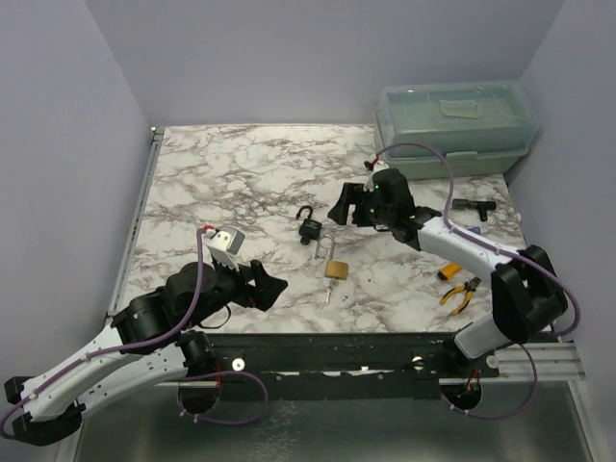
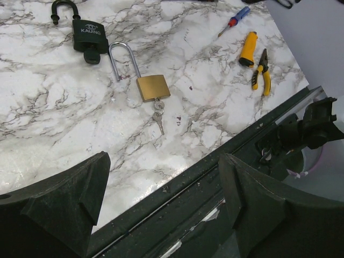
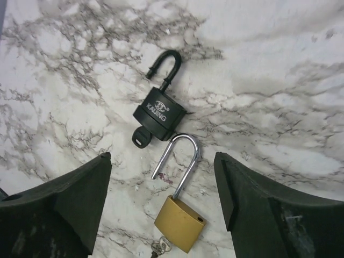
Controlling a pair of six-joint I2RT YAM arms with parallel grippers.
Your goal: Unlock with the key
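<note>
A brass padlock (image 1: 335,269) lies mid-table with its long silver shackle (image 3: 180,161) swung open and a key (image 2: 158,117) in its bottom. A black padlock (image 1: 310,227) with its shackle open and a black-headed key (image 3: 142,139) in it lies just behind. Both show in the left wrist view, brass (image 2: 152,87) and black (image 2: 86,36), and in the right wrist view, brass (image 3: 180,223) and black (image 3: 160,113). My right gripper (image 3: 161,177) is open and empty above the brass lock's shackle. My left gripper (image 2: 161,177) is open and empty over the table's near edge.
A green lidded box (image 1: 457,125) stands at the back right. A black tool (image 1: 474,207), an orange-handled tool (image 1: 449,271), yellow pliers (image 1: 460,295) and a small screwdriver (image 2: 234,19) lie at the right. The dark rail (image 2: 226,161) runs along the near edge.
</note>
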